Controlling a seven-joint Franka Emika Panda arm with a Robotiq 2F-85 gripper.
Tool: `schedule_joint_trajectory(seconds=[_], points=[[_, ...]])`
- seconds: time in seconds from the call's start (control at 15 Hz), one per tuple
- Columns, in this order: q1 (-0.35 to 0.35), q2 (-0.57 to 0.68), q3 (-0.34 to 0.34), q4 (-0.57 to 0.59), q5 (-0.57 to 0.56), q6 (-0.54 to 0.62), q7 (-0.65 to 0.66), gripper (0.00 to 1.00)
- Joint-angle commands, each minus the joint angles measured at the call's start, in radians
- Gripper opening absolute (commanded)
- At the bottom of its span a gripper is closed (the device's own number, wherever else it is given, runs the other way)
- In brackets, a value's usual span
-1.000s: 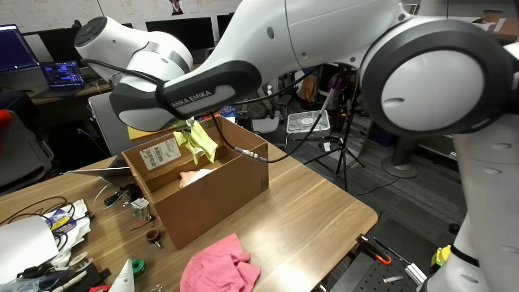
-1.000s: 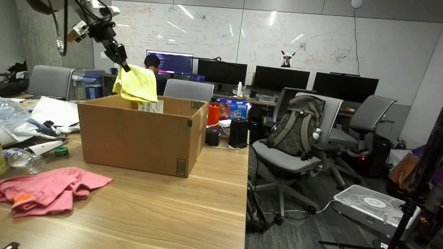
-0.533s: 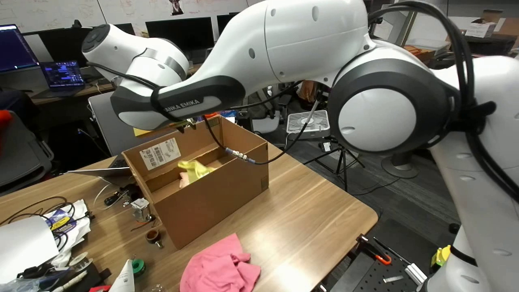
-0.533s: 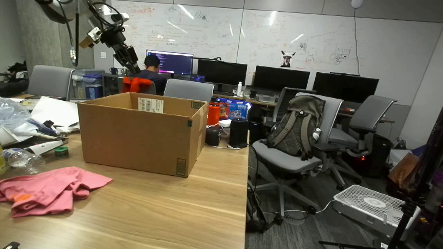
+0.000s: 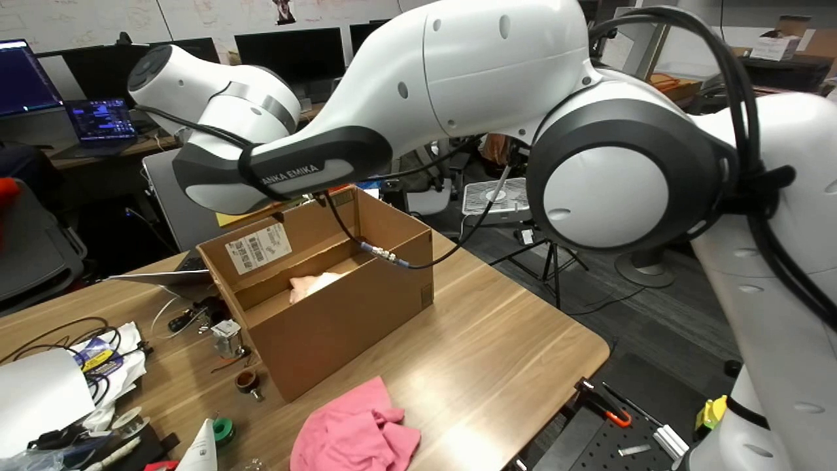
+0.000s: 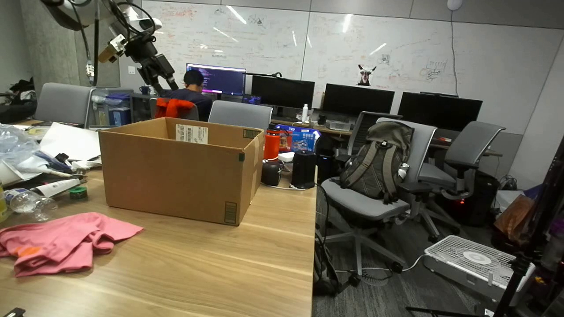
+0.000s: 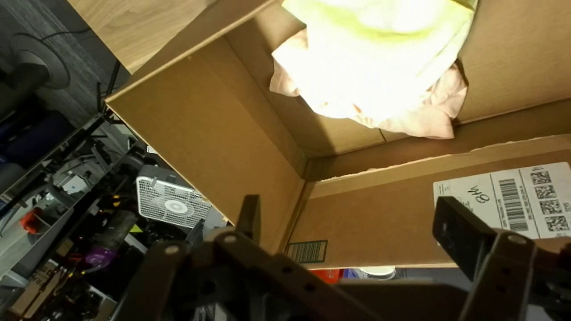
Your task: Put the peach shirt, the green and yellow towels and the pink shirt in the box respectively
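In an exterior view, a big brown cardboard box (image 5: 346, 320) w/ an open top sits on the light brown wood worktop (image 5: 497, 340). A pale peach cloth shirt (image 5: 302, 286) is in it; the near wall hides part of it. A bright pink cloth shirt (image 5: 356, 428) lies in a heap on the worktop, nr the box but not touching. Open wood runs from the box to the worktop's round corner.

In an exterior view, the black end effector (image 6: 166, 87) is higher than the box's top edge. There's a strip of open wood btwn the box & the worktop's side edge. A red-orange bottle (image 6: 272, 146) stands behind the box, nr its corner.

In the wrist view, the end effector's 2 black fingers (image 7: 464, 236) are wide apart, w/ the box's walls showing btwn them. A bright yellow-green cloth towel (image 7: 386, 33) lies in the box on top of the peach shirt. It shines so much I can't tell if it's 1 towel or 2. Some box floor shows btwn the clothes & the corner.
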Motion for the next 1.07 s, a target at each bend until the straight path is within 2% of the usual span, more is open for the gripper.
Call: schedule_joint_trajectory(seconds=[0.0,0.47,0.6,0.67,1.0], points=[[-0.004,-0.076,0.034,-0.104,0.033,-0.006,-0.021,1.0],[-0.022,-0.258,0.096,-0.361,0.116,0.005,0.002,1.0],[-0.029,-0.316,0.106,-0.435,0.162,0.011,0.0,1.0],[-0.008,-0.342,0.082,-0.467,0.194,0.013,-0.006,1.0],[-0.026,-0.465,0.106,-0.659,0.322,0.04,-0.011,1.0]])
